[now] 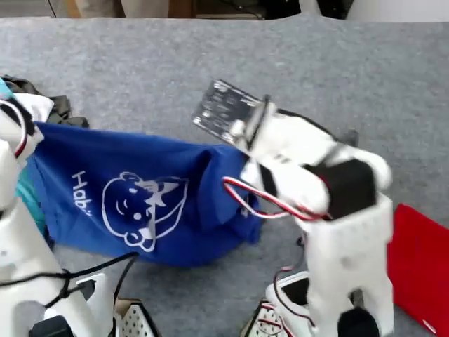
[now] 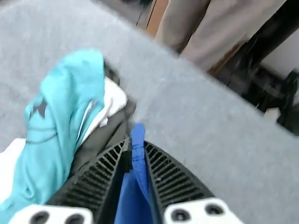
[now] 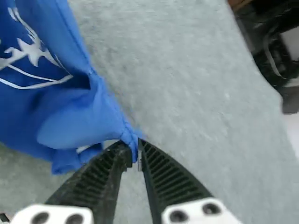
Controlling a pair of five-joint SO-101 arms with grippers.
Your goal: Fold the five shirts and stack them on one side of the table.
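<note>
Blue shirt (image 1: 140, 203) with a white bear print spreads across the centre-left of the grey tabletop (image 1: 365, 77) in the high view. The left hand (image 2: 134, 145) is clamped on a bunched edge of it. The right hand (image 3: 134, 149) pinches another edge, a grip hidden from above by the arm's own wrist. At far left, a crumpled teal shirt (image 2: 60, 116) lies over a white garment (image 2: 112, 100) and a dark garment (image 2: 105, 135), both mostly covered. A red shirt (image 1: 419, 263) is cut off at lower right.
</note>
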